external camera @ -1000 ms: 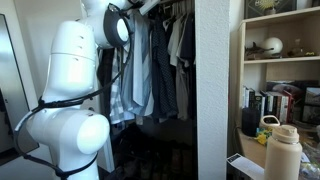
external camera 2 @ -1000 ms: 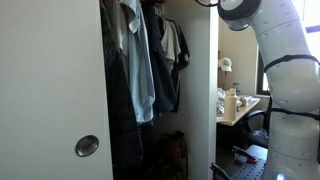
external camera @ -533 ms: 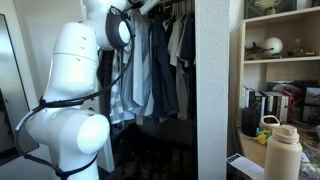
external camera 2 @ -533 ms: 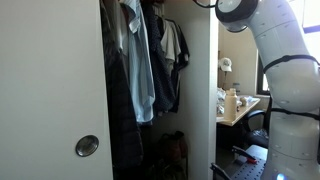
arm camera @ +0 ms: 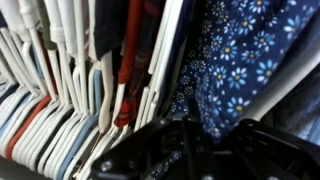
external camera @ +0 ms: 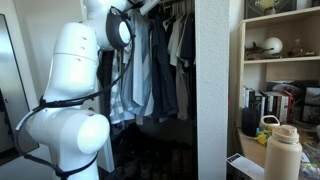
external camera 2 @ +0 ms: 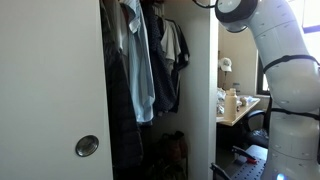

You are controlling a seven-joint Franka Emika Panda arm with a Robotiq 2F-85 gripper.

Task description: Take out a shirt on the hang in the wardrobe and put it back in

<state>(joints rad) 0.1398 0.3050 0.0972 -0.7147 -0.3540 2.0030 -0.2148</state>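
Wardrobe recess with white side panel [external camera: 210, 90], open at the front, at the centre in both exterior views. Contents: row of hanging shirts in pale blue, grey and dark cloth [external camera 2: 140, 70], hung close together from the top of the recess, so each drops straight and presses against its neighbours. Wrist view, upper right: navy cloth shirt printed with small white flowers [arm camera: 240, 60]. Wrist view, left half: packed white plastic hangers [arm camera: 60, 90], shoulders overlapping. White jointed robot arm [external camera: 75, 90] rises to the upper centre, wrist level with the hanger tops, judged a placing for lifting a hook free. Dark end effector [arm camera: 200, 150] fills the lower edge of the wrist view, just under the hangers. Whether its jaws are apart or together cannot be told, nor whether a shirt is gripped. Room for movement: judged tight between hangers and free only outward through the open front, with the panel edge close beside.
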